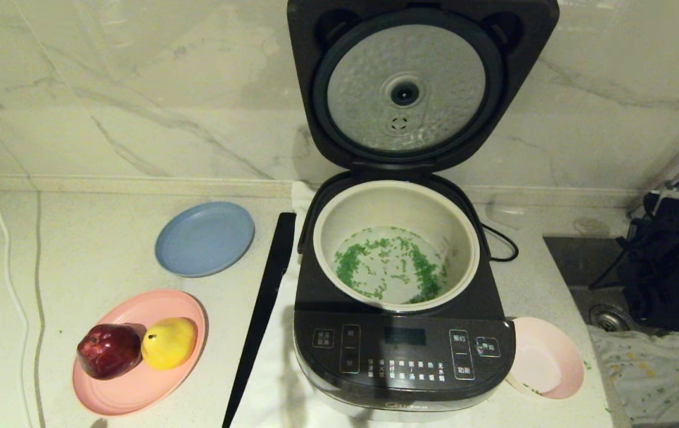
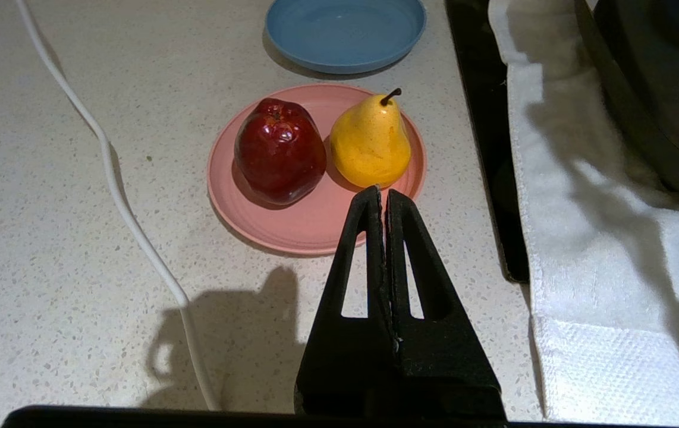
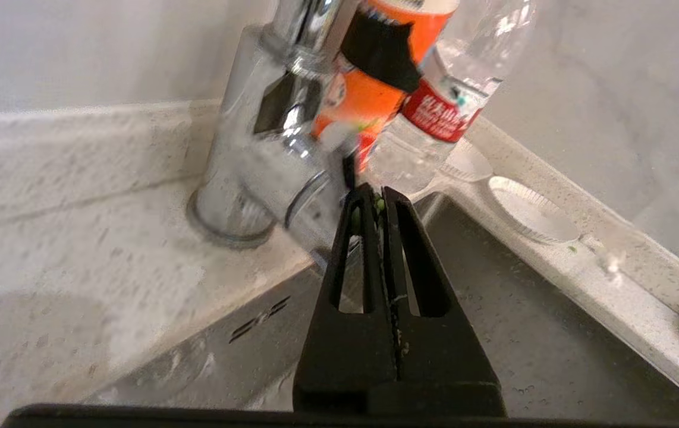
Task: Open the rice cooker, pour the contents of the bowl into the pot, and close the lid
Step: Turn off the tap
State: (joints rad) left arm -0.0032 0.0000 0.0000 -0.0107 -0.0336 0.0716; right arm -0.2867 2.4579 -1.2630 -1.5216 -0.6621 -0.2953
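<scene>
From the head: rice cooker (image 1: pixel 404 333) mid-table, lid (image 1: pixel 417 83) up against the wall, pot (image 1: pixel 396 245) holding green bits (image 1: pixel 396 261). Bowl (image 1: pixel 544 365) tilts against the cooker's right front corner. Left wrist: left claw (image 2: pixel 383 191) pinched closed, empty, above a pink plate (image 2: pixel 298 229) near a towel (image 2: pixel 601 238). Right wrist: right claw (image 3: pixel 379 191) closed over the sink (image 3: pixel 494 333), tap (image 3: pixel 268 137) close ahead.

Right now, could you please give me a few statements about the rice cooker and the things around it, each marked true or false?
1. The lid stands open. True.
2. The pot is empty. False: green contents lie in it.
3. The bowl sits on the pink plate. False: the pink plate carries a red apple and a yellow pear.
4. The left gripper is shut, holding nothing. True.
5. The blue plate holds fruit. False: it is bare.
</scene>
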